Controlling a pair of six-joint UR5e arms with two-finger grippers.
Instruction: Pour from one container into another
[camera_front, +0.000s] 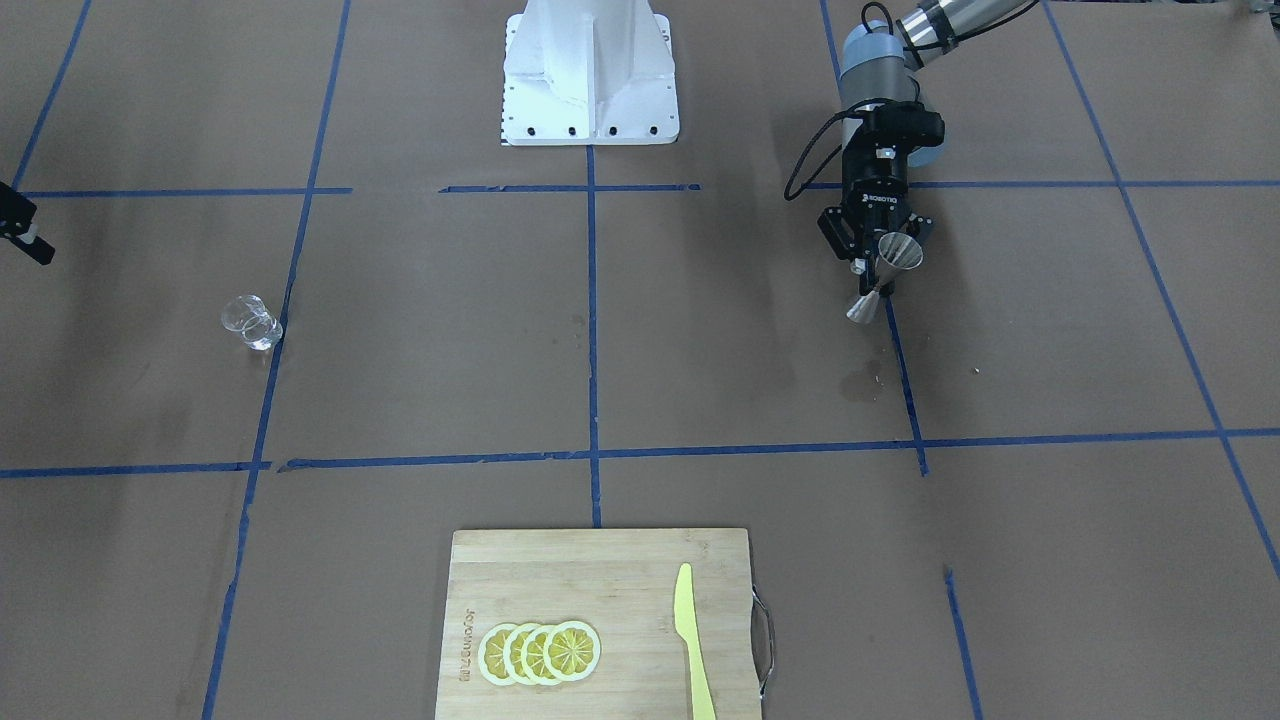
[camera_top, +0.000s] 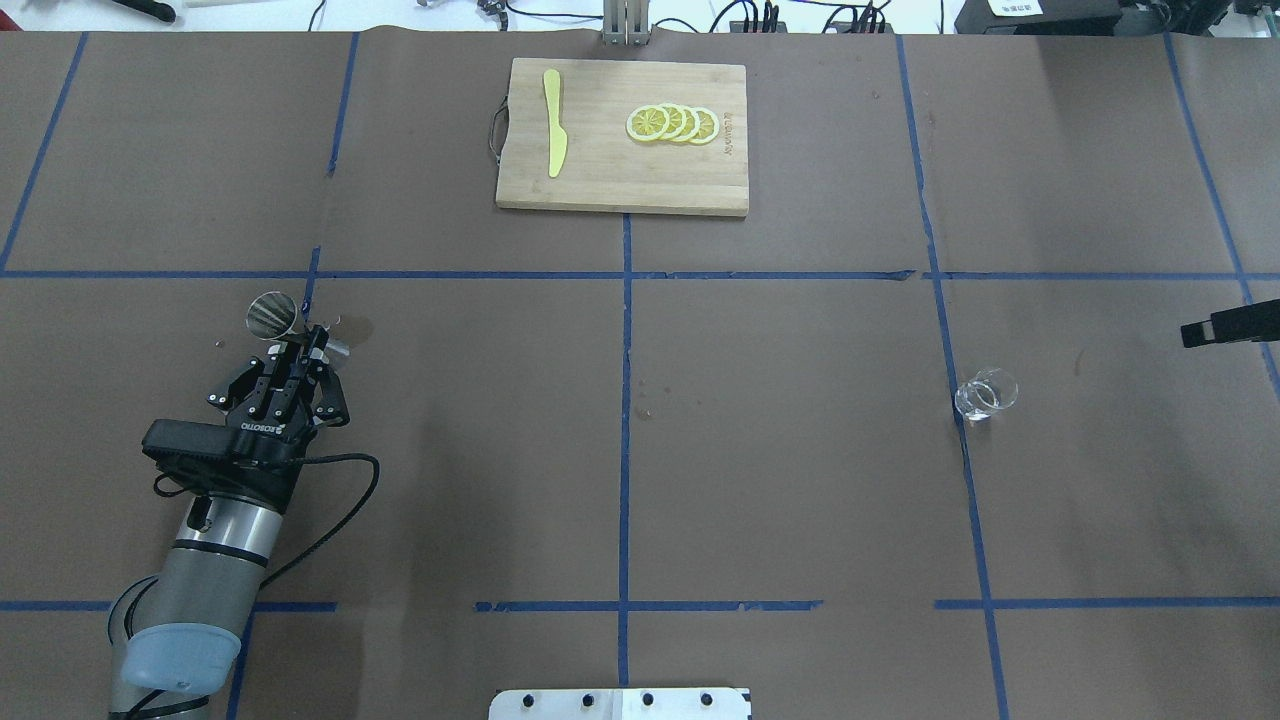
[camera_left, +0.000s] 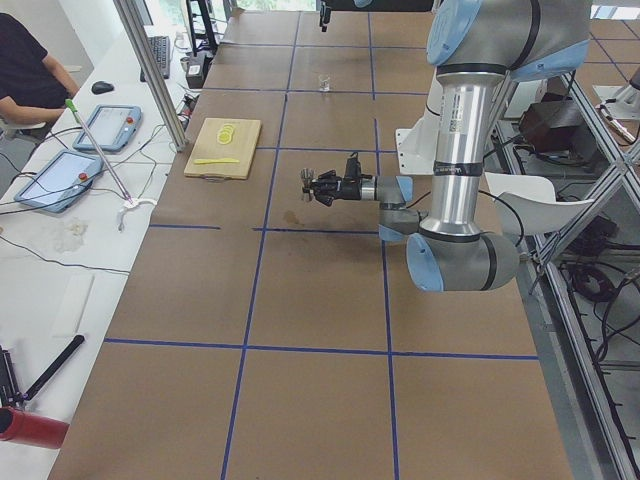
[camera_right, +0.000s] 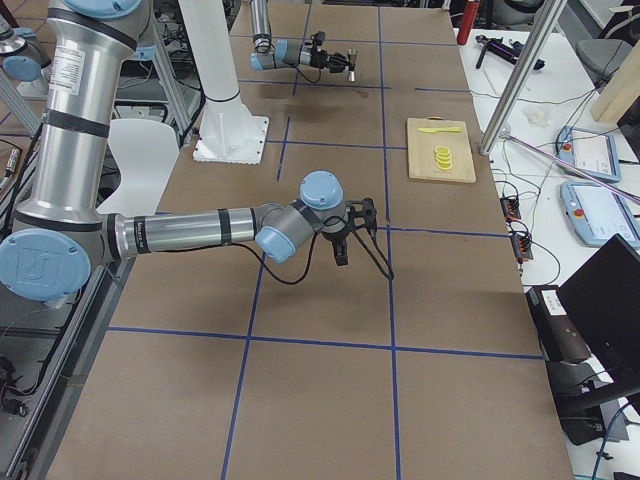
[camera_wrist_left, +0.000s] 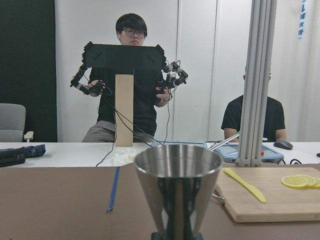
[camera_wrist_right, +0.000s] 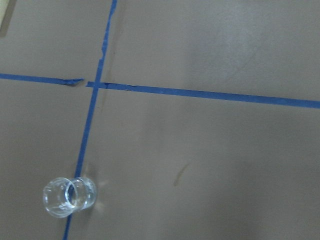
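Reaches forward from the near left corner of the overhead view with the left arm (camera_top: 215, 540): forearm rising out of the corner, wrist laid almost level, above the brown paper (camera_top: 800, 480). Pinches the jigger (camera_front: 899, 252) at its narrow waist with the left gripper (camera_top: 308, 340), jaws pressed on the metal from both sides. Holds it upright and off the table, open mouth up, near a blue tape line (camera_front: 905, 390). Loses the lower cone below the bottom edge of the left wrist view, with only the upper cup and waist there; too shadowed inside for any judgement of contents.

Farther right, at the far edge: a wooden cutting board (camera_top: 620, 190) bearing a yellow knife (camera_top: 553, 135) and a row of overlapping lemon slices (camera_top: 672, 123), well apart from both arms.

Right of centre: the glass cup (camera_top: 985, 393), standing on another blue tape line, touched by nothing, well apart from the jigger. Too clear and small for any judgement of contents.

At the right edge: only a black sliver of the right gripper (camera_top: 1228, 326), cut off by the frame, likewise at the left edge in the front-facing view. Jaws spread wide. Stretches the right forearm (camera_right: 190, 232) out level in the right-side view, wrist turned down toward the table. Looks down on the cup from the right wrist camera, low and left in that view.
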